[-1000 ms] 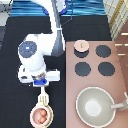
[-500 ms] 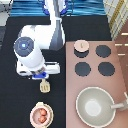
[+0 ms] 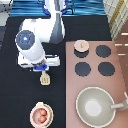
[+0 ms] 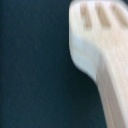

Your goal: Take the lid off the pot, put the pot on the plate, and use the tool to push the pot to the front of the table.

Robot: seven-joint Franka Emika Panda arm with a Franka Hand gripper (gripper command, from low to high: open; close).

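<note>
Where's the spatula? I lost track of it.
In the exterior view the tool is left of centre, held above the table, just below the hand, above the pot.

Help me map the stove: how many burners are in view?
4, though only three show fully: black discs at and. The fourth, at the panel's exterior-view top left, lies under the lid. The claw holds the tool, left of the stove.
</note>
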